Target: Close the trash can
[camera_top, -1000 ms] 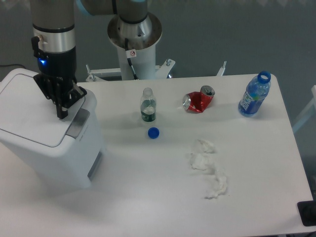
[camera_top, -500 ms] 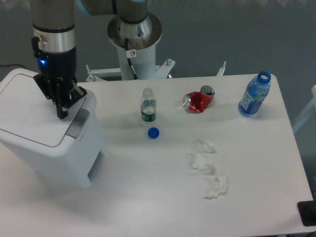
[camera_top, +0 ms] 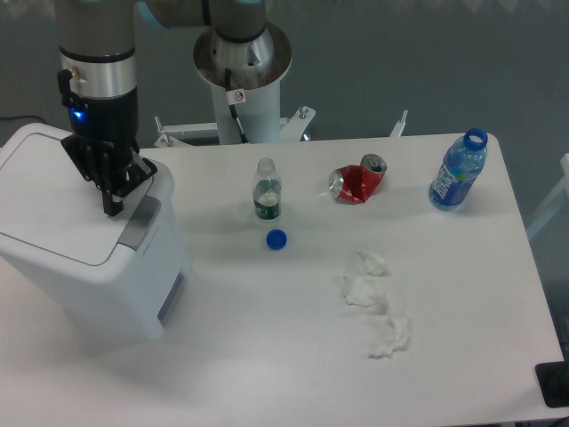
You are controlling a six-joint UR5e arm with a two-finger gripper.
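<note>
The tool [camera_top: 111, 200] hangs at a slant from the arm over the trash can [camera_top: 84, 240], its dark fingers drawn close together with nothing between them, their tips at or just above the lid near the grey latch [camera_top: 140, 222]. Whether they actually touch the lid cannot be told from this view.

The trash can is the biggest thing on the tabletop [camera_top: 293, 356] and stands at its left end, lid lying flat and flush with the body as far as can be seen. The lid lies directly beneath the tool, so the move that counts is a plain downward press near the latch edge, the side farthest from the hinge. The can looks shut or very nearly so; a last push may only be seating the latch.

Everything else sits to the right of the trash can. Farthest away stands an uncapped blue bottle [camera_top: 458, 171]. Nearer, a trail of crumpled tissue [camera_top: 375, 302] lies toward the front. A crushed red can [camera_top: 356, 181] rests behind it. A small clear bottle [camera_top: 267, 189] stands closest, its blue cap [camera_top: 276, 238] lying just in front.
</note>
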